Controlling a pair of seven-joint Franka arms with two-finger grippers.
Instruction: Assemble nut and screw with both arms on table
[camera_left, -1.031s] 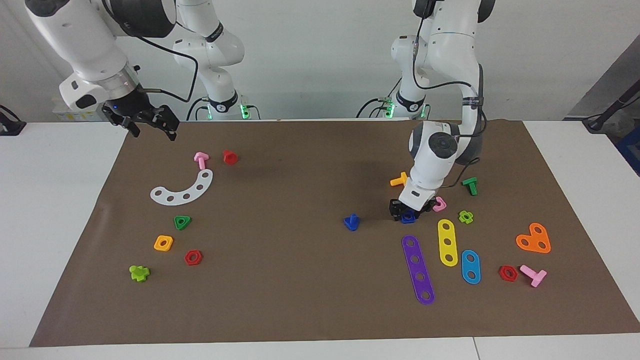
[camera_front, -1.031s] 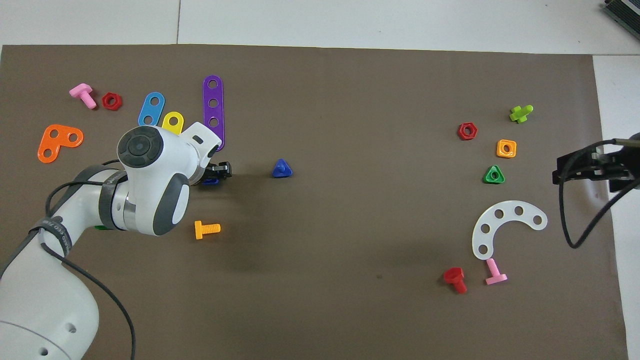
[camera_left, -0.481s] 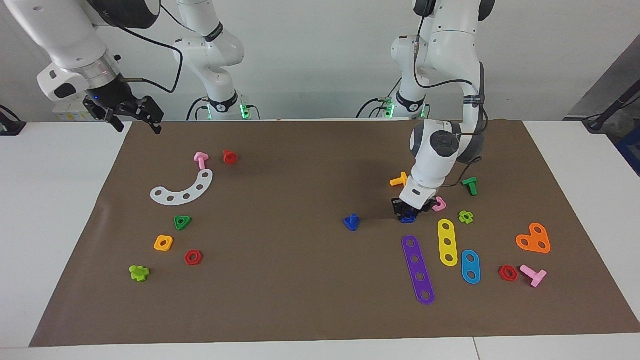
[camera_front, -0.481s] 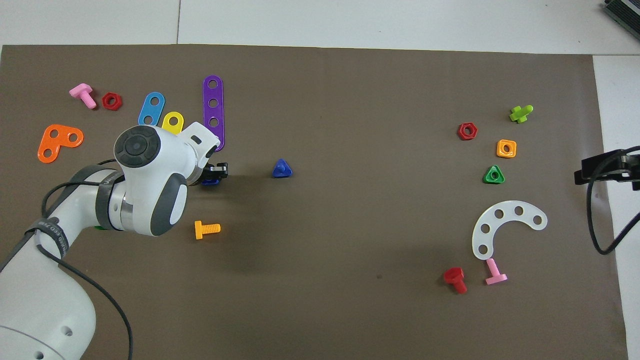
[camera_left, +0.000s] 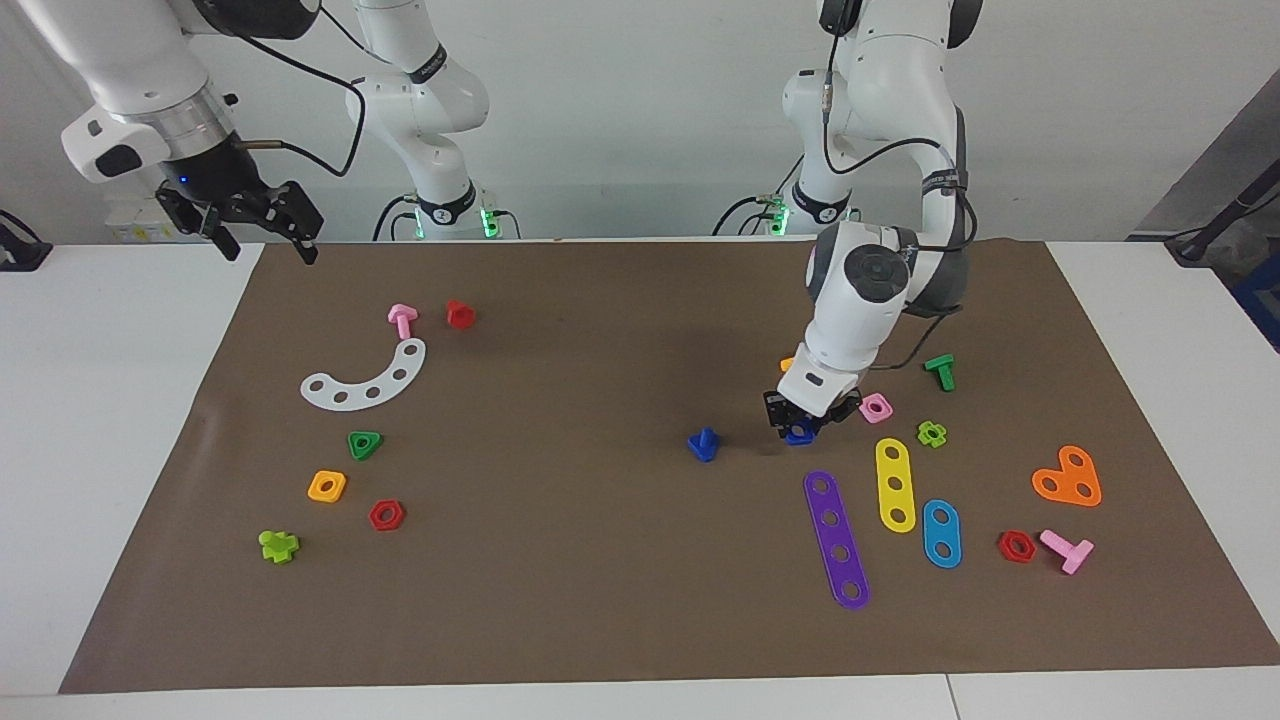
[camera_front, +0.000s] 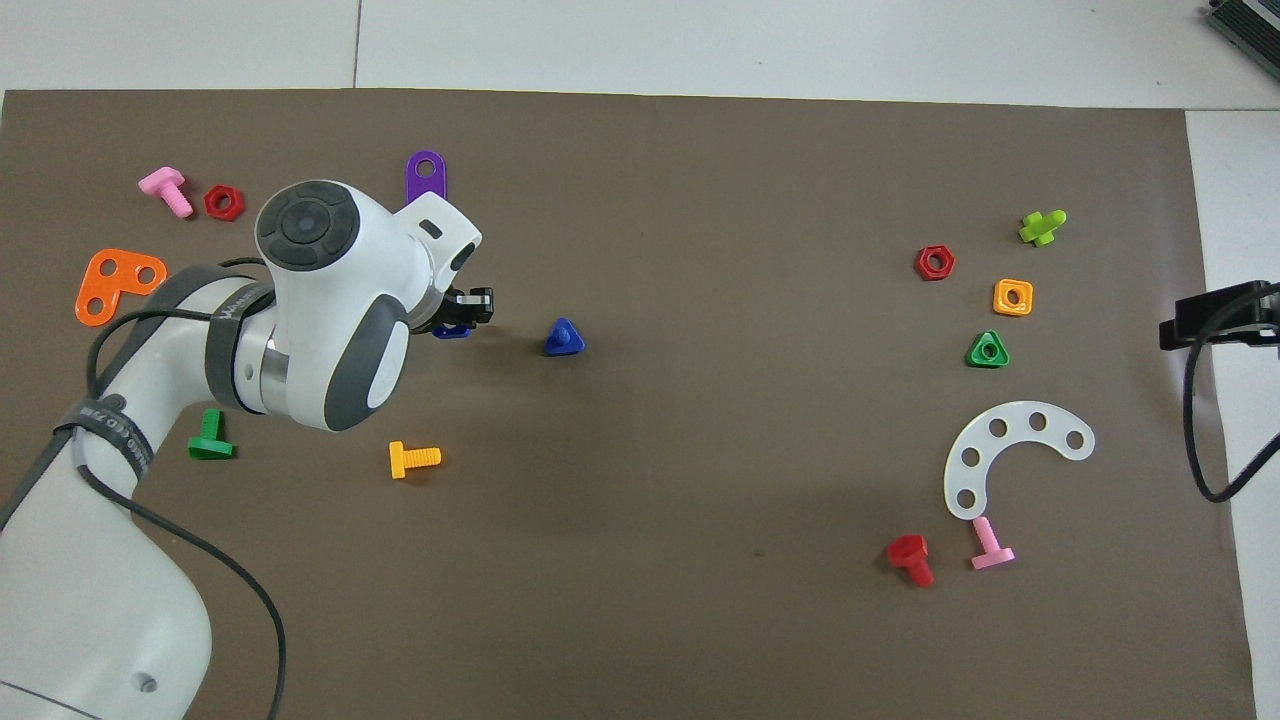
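Note:
The dark-blue nut (camera_left: 799, 435) sits between the fingers of my left gripper (camera_left: 801, 424), which is shut on it and holds it just above the brown mat (camera_left: 560, 600). It also shows in the overhead view (camera_front: 450, 331) under the gripper (camera_front: 464, 313). The dark-blue screw (camera_left: 704, 444) stands head-down, stem up, on the mat beside the gripper, toward the right arm's end; it shows in the overhead view (camera_front: 564, 338) too. My right gripper (camera_left: 264, 232) is open and empty, raised over the mat's edge at the right arm's end.
A pink square nut (camera_left: 876, 407), orange bolt (camera_front: 413, 458), green bolt (camera_left: 940, 371) and purple (camera_left: 836, 540) and yellow (camera_left: 895, 484) strips lie around the left gripper. A white arc (camera_left: 366, 379) and several small parts lie toward the right arm's end.
My left gripper has lifted the nut off the mat and carried it toward the screw. My right gripper has risen and drawn back to the mat's edge.

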